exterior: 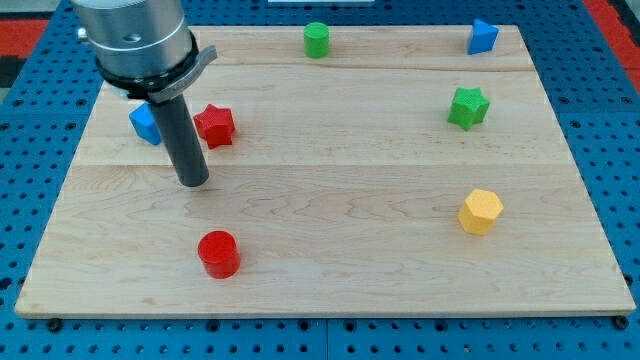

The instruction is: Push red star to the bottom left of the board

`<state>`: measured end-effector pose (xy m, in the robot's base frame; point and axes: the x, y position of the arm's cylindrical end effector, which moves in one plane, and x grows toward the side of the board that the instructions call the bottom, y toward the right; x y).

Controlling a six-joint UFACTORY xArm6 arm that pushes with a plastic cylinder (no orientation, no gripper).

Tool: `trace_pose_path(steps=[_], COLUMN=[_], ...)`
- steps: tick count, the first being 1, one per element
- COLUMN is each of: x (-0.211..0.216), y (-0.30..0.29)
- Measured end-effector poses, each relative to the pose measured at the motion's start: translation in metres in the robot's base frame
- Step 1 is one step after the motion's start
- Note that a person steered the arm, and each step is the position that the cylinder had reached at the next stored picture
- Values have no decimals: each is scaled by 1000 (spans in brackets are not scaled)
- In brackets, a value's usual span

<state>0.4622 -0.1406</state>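
No pincer fitted, my tip [193, 183] on board [330, 250], just below-left of red star [214, 126], apart

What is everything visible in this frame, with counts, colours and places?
red star: 1, red, upper left area of the board, just right of the rod
red cylinder: 1, red, lower left-centre
blue block: 1, blue, left of the rod, partly hidden, shape unclear
green cylinder: 1, green, top edge, centre
blue block, wedge-like: 1, blue, top right corner
green star: 1, green, right side, upper
yellow hexagon: 1, yellow, right side, lower
board: 1, light wood, on a blue pegboard surface
my tip: 1, dark rod end, below and left of the red star, apart from it
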Motion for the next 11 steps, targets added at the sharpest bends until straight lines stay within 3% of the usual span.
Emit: trace_pose_path(steps=[3, 5, 6, 7, 8, 9, 11], x=[-45, -109, -113, -92, -64, -18, -56], y=[56, 24, -14, -3, 29, 6, -18])
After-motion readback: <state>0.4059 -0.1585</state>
